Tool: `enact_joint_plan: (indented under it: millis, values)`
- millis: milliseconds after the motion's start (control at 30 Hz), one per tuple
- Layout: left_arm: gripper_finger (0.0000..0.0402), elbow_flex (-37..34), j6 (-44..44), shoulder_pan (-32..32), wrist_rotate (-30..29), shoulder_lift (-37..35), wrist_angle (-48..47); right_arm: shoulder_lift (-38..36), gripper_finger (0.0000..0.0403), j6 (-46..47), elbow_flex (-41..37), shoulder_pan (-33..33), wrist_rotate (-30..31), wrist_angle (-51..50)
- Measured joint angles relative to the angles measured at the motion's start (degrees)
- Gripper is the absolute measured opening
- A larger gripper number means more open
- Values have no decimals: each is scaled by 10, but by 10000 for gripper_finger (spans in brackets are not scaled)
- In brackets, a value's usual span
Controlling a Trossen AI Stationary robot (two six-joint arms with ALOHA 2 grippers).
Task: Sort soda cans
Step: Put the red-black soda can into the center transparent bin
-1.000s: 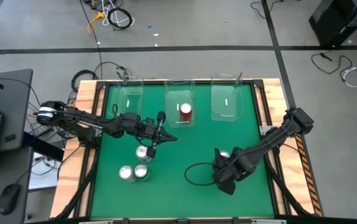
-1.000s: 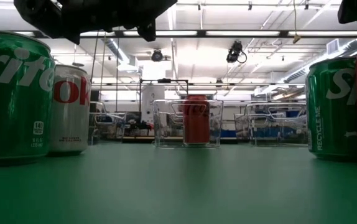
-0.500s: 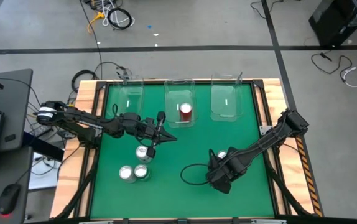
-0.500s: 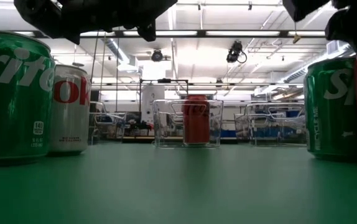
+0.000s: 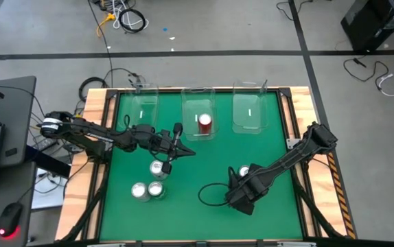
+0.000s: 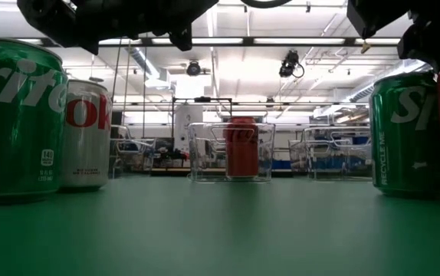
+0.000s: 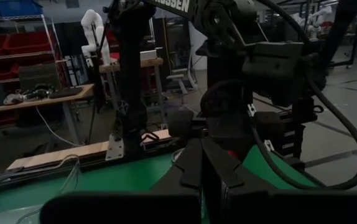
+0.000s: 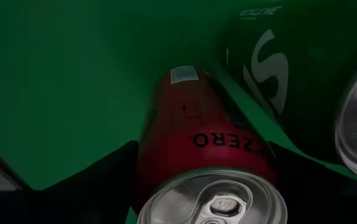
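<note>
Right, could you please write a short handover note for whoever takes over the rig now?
Left gripper: above the table's left half, by a loose can.
Right gripper: down at the second red can, green can beside it.
Done: one red can in the middle bin.
Left: five cans to sort, two more cans at front left among them.

A grey concrete floor (image 5: pixel 204 27) crossed by dark tape lines surrounds the wood-edged table (image 5: pixel 95 130), with a laptop desk (image 5: pixel 5 147) left and ceiling strip lights (image 6: pixel 289 41) beyond.
</note>
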Motion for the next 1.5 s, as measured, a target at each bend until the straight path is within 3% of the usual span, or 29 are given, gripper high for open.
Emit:
enact_joint_plan:
  millis: [267,600,833,1000,1200,1367,1500]
  values:
    - [2,1,0,0,0,0,1,-1,313,-8,27,0,-22,-14]
    - [2,3,0,0,0,-27,-9,-4,313,-26,170,-2,-44,-66]
    - [2,3,7,19,-10,-102,-88,-5,313,-59,299,-34,17,-171]
    - [2,3,7,35,-33,-143,-154,-14,313,-117,358,-113,79,-179]
    - [2,2,8,52,-37,-162,-191,-16,313,-243,389,-257,138,-174]
    - [2,2,18,68,-38,-163,-200,-15,313,-354,389,-393,158,-144]
    - [2,2,19,84,-38,-163,-201,-10,313,-436,389,-488,154,-59]
